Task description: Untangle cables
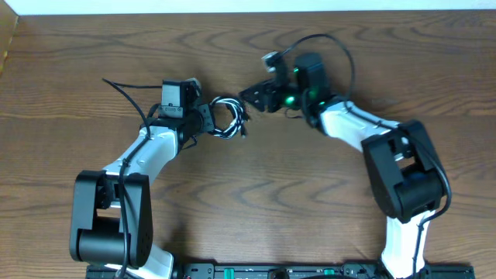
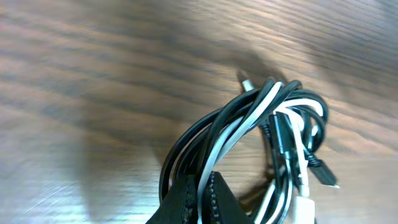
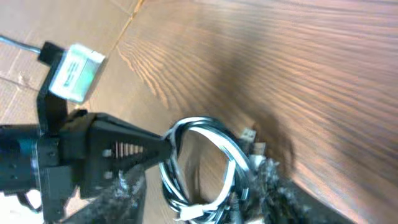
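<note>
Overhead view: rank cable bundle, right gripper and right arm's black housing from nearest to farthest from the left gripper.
1. cable bundle, held in the left gripper.
2. right gripper, just beyond to the right.
3. black housing, far right, lower.

glossy plastic-sheathed cables [image 2: 249,124] on a matt, grained wood table [image 2: 93,93].

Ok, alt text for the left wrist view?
The left gripper pinches a tangled coil of black cable and white cable at the frame's bottom edge, above the wooden table. A small plug sticks out at lower right.
</note>
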Tool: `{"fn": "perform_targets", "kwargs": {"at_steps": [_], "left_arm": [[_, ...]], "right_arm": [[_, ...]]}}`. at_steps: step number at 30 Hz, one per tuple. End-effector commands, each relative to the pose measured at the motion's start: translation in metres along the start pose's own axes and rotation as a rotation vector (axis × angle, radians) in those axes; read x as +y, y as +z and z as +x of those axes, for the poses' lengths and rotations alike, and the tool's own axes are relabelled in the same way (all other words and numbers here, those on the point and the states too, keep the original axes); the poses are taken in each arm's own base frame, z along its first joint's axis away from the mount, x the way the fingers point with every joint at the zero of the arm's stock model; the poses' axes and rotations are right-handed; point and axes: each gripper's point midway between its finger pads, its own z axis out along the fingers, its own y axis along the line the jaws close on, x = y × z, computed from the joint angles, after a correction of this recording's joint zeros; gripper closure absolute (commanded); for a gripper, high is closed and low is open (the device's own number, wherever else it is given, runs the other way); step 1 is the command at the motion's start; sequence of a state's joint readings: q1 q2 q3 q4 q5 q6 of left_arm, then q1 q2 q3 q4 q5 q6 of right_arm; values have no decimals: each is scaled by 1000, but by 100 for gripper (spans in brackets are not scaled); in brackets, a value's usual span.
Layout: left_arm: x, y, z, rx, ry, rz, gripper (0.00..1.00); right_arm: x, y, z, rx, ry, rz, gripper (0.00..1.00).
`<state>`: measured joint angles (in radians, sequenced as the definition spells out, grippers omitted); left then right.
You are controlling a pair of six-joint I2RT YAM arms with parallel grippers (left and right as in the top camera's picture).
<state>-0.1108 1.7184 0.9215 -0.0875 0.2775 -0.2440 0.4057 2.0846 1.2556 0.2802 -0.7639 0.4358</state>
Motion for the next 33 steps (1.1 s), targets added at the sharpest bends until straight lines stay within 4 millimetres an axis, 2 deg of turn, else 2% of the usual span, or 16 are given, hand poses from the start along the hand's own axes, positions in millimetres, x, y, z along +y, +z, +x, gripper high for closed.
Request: {"fn": "perform_targets", "kwargs": {"at_steps": [1, 6, 15, 17, 20, 28, 33], "left_arm": [[-28, -12, -8, -17, 106, 147, 93], [-29, -12, -6, -12, 105, 156, 93], [-35, -13, -5, -2, 107, 191, 92], [-35, -13, -5, -3, 106, 191, 92], [-35, -13, -5, -2, 106, 191, 93], [-35, -13, -4, -2, 106, 191, 93], [-35, -13, -3, 5, 103, 189, 93]], "right_arm": [[1, -17, 0, 41, 93, -47, 55], [-13, -16, 25, 116, 192, 33, 63], [-9, 7, 53, 171, 179, 157, 82], [-4, 16, 62, 183, 157, 192, 90], [-9, 22, 70, 181, 132, 290, 95], [-35, 19, 76, 131, 60, 562, 99], [-36, 13, 68, 140, 22, 584, 99]]}}
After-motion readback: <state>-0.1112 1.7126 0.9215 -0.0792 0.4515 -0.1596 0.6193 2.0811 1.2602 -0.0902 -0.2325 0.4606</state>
